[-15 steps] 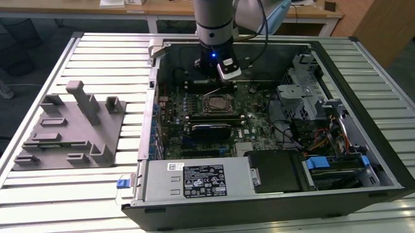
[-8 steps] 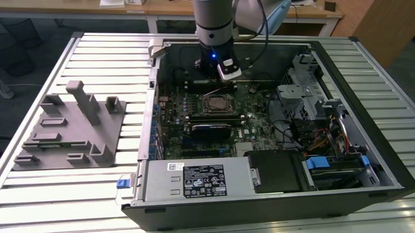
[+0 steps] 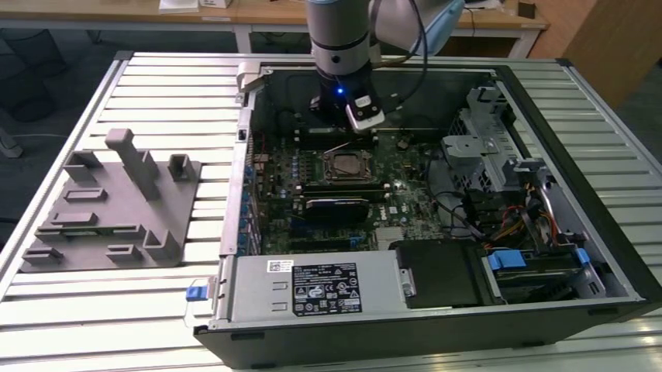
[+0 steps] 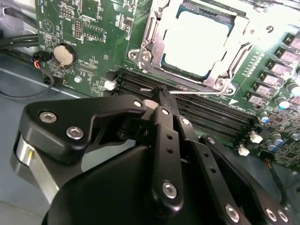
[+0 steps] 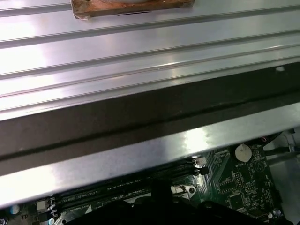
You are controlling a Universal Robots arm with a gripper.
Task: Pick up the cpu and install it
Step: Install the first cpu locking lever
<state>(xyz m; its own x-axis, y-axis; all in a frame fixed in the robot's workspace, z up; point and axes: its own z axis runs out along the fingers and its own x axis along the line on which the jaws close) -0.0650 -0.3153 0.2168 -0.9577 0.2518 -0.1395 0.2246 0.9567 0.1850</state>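
Observation:
The cpu (image 4: 197, 42) lies flat in the motherboard socket, its pale silvery top showing inside the metal socket frame (image 4: 225, 77); in the exterior view the cpu (image 3: 346, 164) sits mid-board inside the open computer case. My gripper (image 4: 161, 93) hangs just beside the socket over the memory slots, its black fingers drawn together with nothing visible between them. Its tip is at the end of the thin socket lever (image 4: 201, 92); whether they touch I cannot tell. From outside, the gripper (image 3: 337, 133) is just behind the socket.
A grey fixture (image 3: 114, 205) stands on the slatted table at the exterior view's left. In the case are a black block (image 3: 336, 208), a power supply (image 3: 310, 287), a drive cage (image 3: 486, 147) and cables. The case wall (image 5: 140, 150) runs close by the wrist.

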